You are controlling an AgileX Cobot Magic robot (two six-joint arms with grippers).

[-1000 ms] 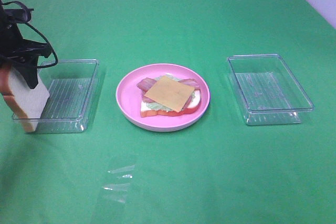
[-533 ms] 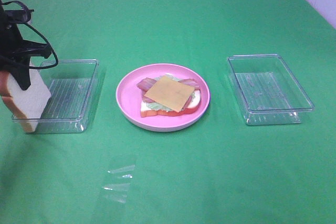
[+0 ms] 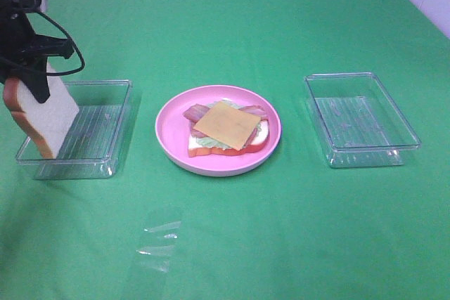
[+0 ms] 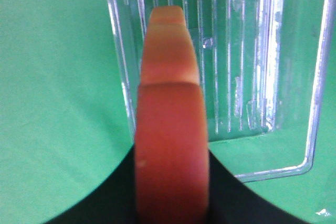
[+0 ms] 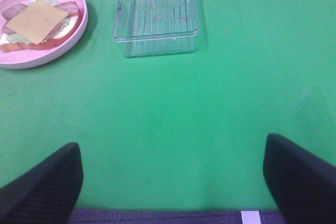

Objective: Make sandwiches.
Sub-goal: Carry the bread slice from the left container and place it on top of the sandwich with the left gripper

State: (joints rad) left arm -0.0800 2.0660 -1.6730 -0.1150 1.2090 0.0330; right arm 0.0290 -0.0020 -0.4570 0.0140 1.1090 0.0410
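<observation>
An open stack of the sandwiches (image 3: 226, 128) lies on the round pink plate (image 3: 171, 131): a bread slice, lettuce, bacon and a yellow cheese square (image 3: 226, 124) on top. At the far left my left gripper (image 3: 35, 83) is shut on a second bread slice (image 3: 48, 114), white with an orange-brown crust. The slice hangs tilted over the left end of a clear container (image 3: 95, 128). In the left wrist view the bread slice (image 4: 170, 129) shows crust-on above that container (image 4: 241, 51). My right gripper (image 5: 170, 182) stands open above bare cloth, with the stack (image 5: 37, 22) far from it.
A second clear container (image 3: 358, 121) stands right of the plate, and it also shows as the container (image 5: 157, 14) in the right wrist view. A scrap of clear film (image 3: 158, 240) lies on the green cloth near the front.
My left gripper has closed on the bread slice and raised it, shifting it slightly right over the container's left end. The right gripper has not moved.
</observation>
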